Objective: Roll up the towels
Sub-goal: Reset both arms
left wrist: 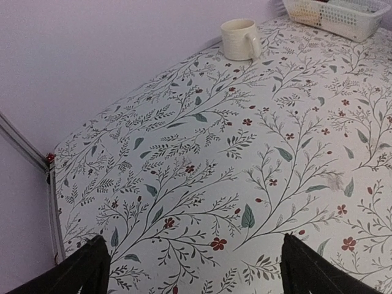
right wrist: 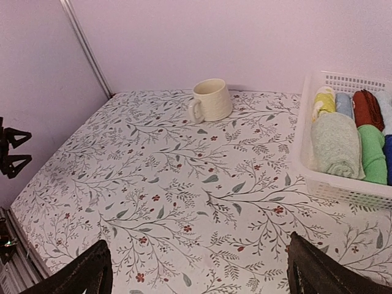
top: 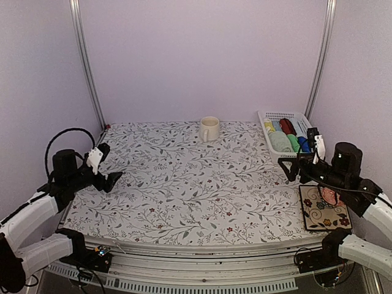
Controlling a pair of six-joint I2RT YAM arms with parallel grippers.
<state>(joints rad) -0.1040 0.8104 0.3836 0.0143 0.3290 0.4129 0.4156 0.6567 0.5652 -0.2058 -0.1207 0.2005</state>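
Observation:
A pale sage green towel (top: 280, 142) lies rolled in the white basket (top: 288, 114) at the back right; it also shows in the right wrist view (right wrist: 334, 144). A cream-yellow roll (right wrist: 323, 101) lies behind it in the basket; I cannot tell whether it has a blue mark. My left gripper (top: 109, 165) is open and empty over the flowered cloth at the left edge, also in its wrist view (left wrist: 193, 245). My right gripper (top: 299, 153) is open and empty just in front of the basket, also in its wrist view (right wrist: 196, 251).
A cream mug (top: 209, 128) stands at the back middle. The basket also holds red (right wrist: 367, 107), bright green (right wrist: 372, 150) and blue rolls. A dark patterned mat (top: 324, 208) lies at the front right, under the right arm. Lilac walls close in three sides.

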